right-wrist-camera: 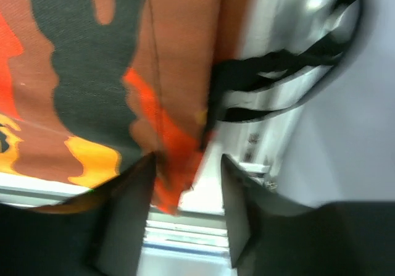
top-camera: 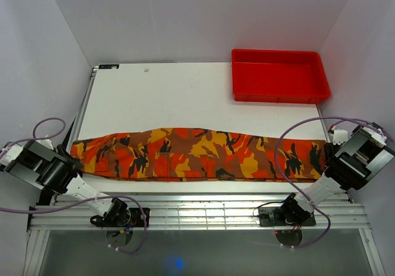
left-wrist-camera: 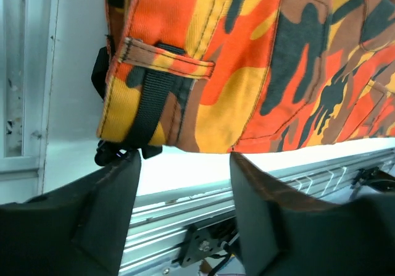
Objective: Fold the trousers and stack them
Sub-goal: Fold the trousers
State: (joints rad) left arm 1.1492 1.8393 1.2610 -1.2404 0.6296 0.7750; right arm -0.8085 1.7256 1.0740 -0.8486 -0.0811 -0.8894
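The camouflage trousers [top-camera: 197, 154] lie flat in a long band across the near part of the white table [top-camera: 173, 97], waist to the left. My left gripper [top-camera: 72, 160] is at the waist end. In the left wrist view the left gripper [left-wrist-camera: 185, 165] is open and empty, just short of the waistband [left-wrist-camera: 247, 60] with its belt loop and black strap [left-wrist-camera: 148, 103]. My right gripper [top-camera: 326, 168] is at the leg end. In the right wrist view the right gripper [right-wrist-camera: 188, 165] is open, with the orange hem corner [right-wrist-camera: 170, 165] hanging between its fingers.
A red plastic tray [top-camera: 279, 97] stands at the back right of the table. Aluminium rails [top-camera: 197, 214] run along the near edge under both arms. Black straps [right-wrist-camera: 278, 78] lie past the cloth edge in the right wrist view. White walls enclose the table.
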